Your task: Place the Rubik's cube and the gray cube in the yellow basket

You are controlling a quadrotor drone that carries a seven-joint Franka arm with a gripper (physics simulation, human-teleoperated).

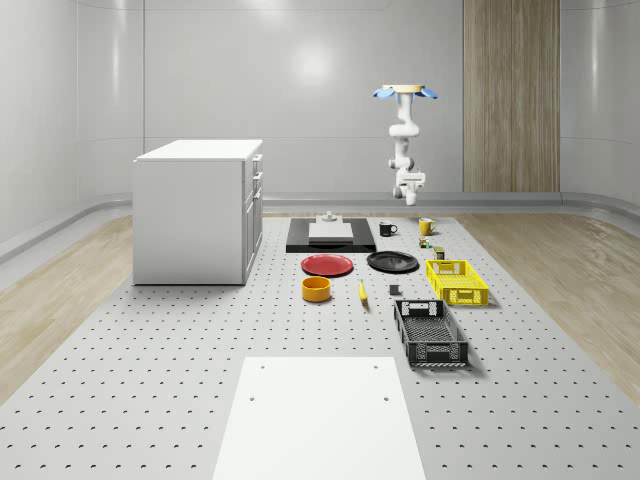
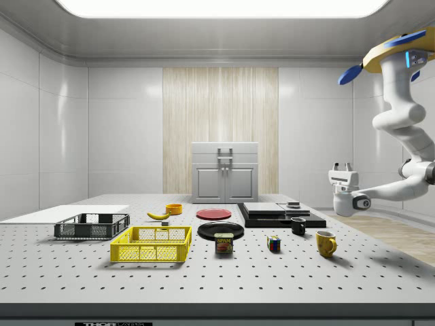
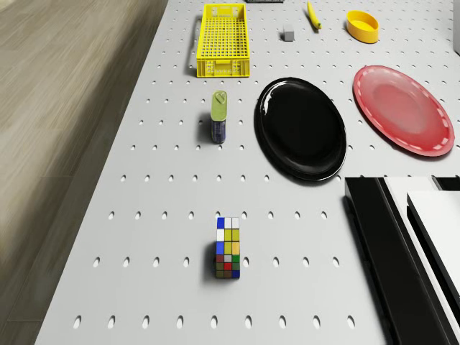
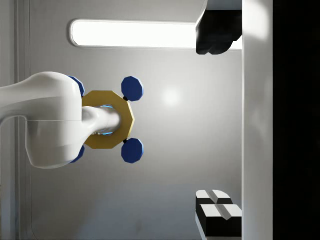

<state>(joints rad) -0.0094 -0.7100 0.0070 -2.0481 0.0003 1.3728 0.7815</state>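
Two cubes: Rubik's cube and gray cube both outside yellow basket.
Drone: hovering above table's far end.
Gripper: upturned, well above table; fingers open.
Risk: descent may clip nearby yellow mug.

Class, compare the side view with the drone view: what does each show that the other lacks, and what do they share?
Side view: the drone hovering high at the side view's right, its gripper open in the air, higher than the nearby yellow mug. Drone view: the gray cube seen from above, apart from the yellow basket. Shared: Rubik's cube, basket, black plate.
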